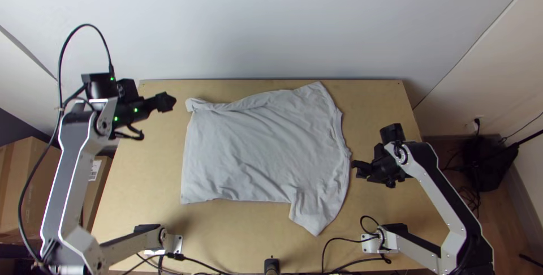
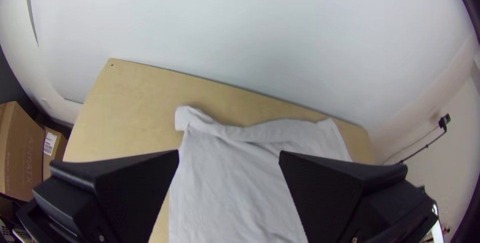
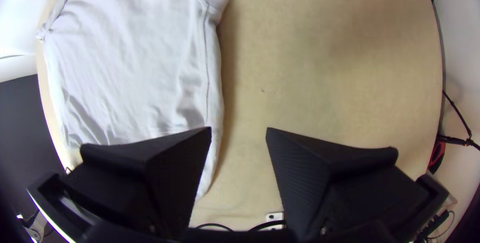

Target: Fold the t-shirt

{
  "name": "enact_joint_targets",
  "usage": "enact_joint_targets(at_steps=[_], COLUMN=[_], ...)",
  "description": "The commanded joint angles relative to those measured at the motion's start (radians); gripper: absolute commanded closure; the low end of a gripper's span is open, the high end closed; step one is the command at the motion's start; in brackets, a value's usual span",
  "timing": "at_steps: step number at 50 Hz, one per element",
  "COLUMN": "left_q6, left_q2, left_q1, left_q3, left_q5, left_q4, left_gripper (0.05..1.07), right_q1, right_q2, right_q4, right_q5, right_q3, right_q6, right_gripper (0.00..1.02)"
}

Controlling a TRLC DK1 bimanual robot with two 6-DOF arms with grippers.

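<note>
Where the left jaws stand: wide apart, on the left gripper [image 1: 165,102], which hangs near the shirt's far left corner.
Between the left fingers [image 2: 125,183]: grey cloth and bare wood in the left wrist view, beyond the tips.
Right jaws: also well open, on the right gripper [image 1: 370,174], just beside the shirt's right edge in the top view.
Between the right fingers [image 3: 172,173]: mostly tabletop, with a strip of cloth alongside one of them in the right wrist view.
T-shirt [image 1: 260,150]: light grey, in the middle of the table, mostly spread, its body lying sideways.
Far edge of the shirt: turned over in a long, loose roll, bunched at the far left corner.
Left edge of the shirt: fairly straight, running from that bunched corner towards the near side.
Right side of the shirt: curved and seamed, with a point at the far end.
Sleeve [image 1: 314,213]: sticking out towards the table's near edge, at the shirt's near right.
Creases: shallow ripples across the body.
Table [image 1: 141,167]: light wood, its far edge along a pale wall [image 1: 254,26].
Cardboard boxes [image 1: 20,190]: beyond the table's left side.
Black cables [image 1: 348,239]: curving over the near edge, by the right arm's base.
</note>
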Motion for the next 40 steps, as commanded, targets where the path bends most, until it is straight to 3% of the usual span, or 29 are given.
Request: enact_joint_targets(at_steps=[1,5,11,32,34,37,40], left_q6=[0.025,0.027,0.036,0.133,0.154,0.186,0.24], left_q2=[-0.11,-0.167,-0.226,-0.312,-0.314,-0.325,-0.329], left_q1=[-0.009,-0.009,-0.006,0.002,0.003,0.002,-0.012], left_q3=[-0.088,-0.138,-0.196,-0.262,-0.262,-0.26,-0.263], left_q5=[0.009,0.009,0.008,-0.006,-0.006,-0.006,-0.006], left_q4=[-0.034,-0.05,-0.07,-0.152,-0.172,-0.205,-0.264], left_gripper=[0.11,0.11,0.11,0.11,0.11,0.11,0.11], right_q1=[0.031,0.049,0.091,0.165,0.172,0.186,0.189], right_q2=[0.013,0.033,0.068,0.183,0.194,0.199,0.186], right_q4=[0.022,0.042,0.073,0.213,0.217,0.223,0.24], right_q5=[-0.022,-0.042,-0.057,-0.059,-0.059,-0.057,-0.054], right_q3=[-0.045,-0.059,-0.076,-0.156,-0.162,-0.168,-0.175], right_q6=[0.013,0.025,0.042,0.061,0.062,0.062,0.061], right_gripper=[0.58,0.56,0.44,0.45,0.52,0.77,0.96])
